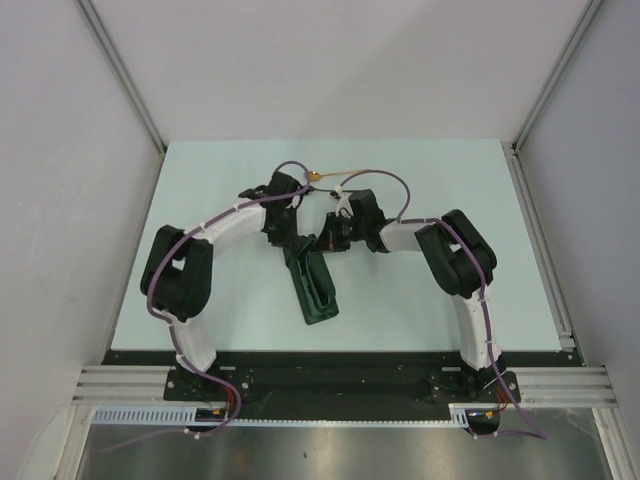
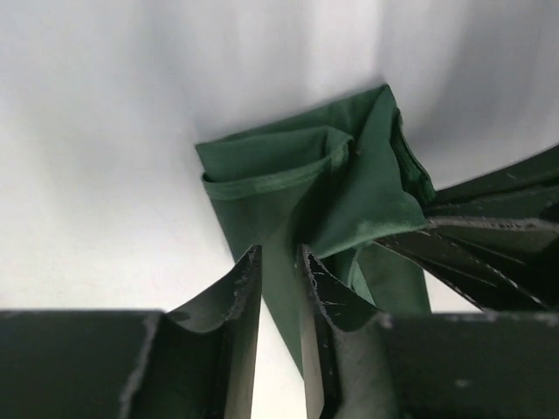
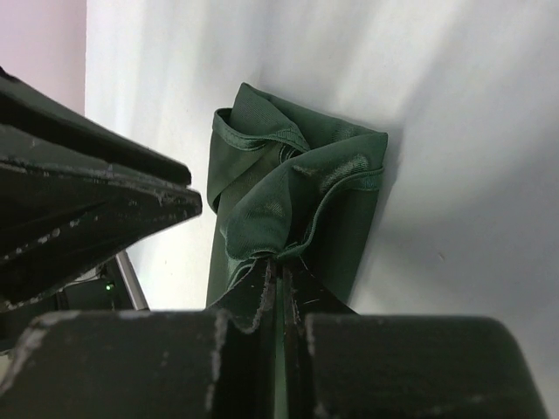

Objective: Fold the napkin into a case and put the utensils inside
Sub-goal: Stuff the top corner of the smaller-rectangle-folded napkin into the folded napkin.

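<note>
Bunching at one end, the case (image 1: pixel 316 288) lies narrow — layered.

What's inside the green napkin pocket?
In the open mouth of the napkin only green folds show; deeper inside is hidden by cloth. The right gripper pinches one edge. The gold spoon lies outside, on the table.

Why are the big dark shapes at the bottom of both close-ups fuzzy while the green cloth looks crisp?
Left wrist view: the jaws sit very near the lens and blur, while the napkin is sharp and the table glares white. Right wrist view: the same near blur, with the weave crisp. Top view: evenly lit, everything in focus.
</note>
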